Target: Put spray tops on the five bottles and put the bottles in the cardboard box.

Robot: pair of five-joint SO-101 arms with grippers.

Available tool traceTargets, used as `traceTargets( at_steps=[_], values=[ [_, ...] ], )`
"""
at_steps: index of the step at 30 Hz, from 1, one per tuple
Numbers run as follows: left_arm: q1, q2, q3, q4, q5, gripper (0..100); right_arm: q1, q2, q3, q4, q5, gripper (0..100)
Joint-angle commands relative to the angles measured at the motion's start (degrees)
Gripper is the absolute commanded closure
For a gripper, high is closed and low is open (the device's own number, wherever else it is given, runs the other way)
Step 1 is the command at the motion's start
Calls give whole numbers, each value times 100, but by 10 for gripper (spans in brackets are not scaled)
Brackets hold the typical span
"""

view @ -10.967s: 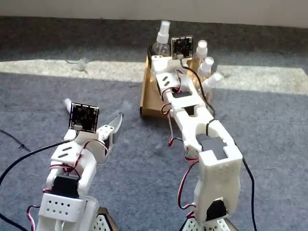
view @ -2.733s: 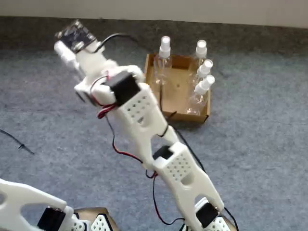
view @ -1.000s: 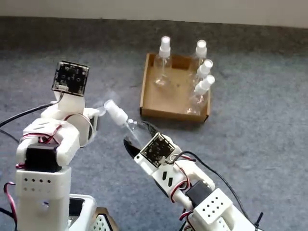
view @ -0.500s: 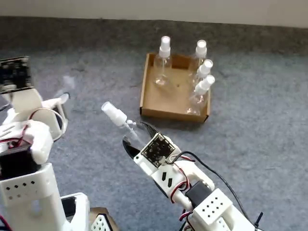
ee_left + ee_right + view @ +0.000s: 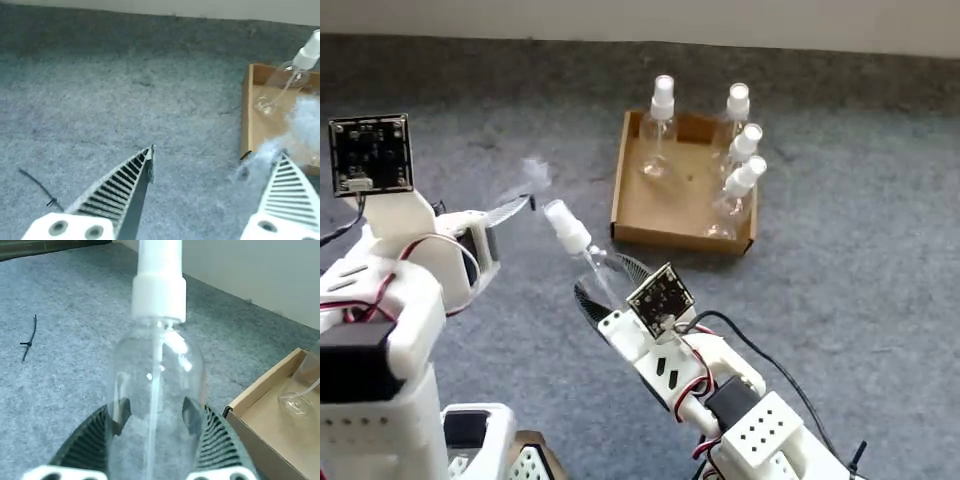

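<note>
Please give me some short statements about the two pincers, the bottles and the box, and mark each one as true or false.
1. The right pincer holds a bottle that already has its spray top on. True.
2. The left pincer is shut on a spray top. False: it is open and holds nothing.
3. Four bottles stand in the cardboard box. True.
4. The bottles in the box lack spray tops. False: each of the four carries a white top.
</note>
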Motion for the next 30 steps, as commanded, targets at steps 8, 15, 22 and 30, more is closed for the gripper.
traceTargets(
  at_steps=[8, 15, 22, 30],
  values=[
    [1411, -31, -136, 114, 26, 660, -13, -101, -101, -119, -132, 995],
    [1420, -57, 136, -396, 44, 660, -13, -101, -127, -119, -132, 995],
    [-884, -40, -752, -308, 35, 660, 760, -57, -444, -57, -316, 995],
    [-927, -13, 945, -615, -721, 659, 892, 1068, -2378, 655, -897, 995]
  ],
)
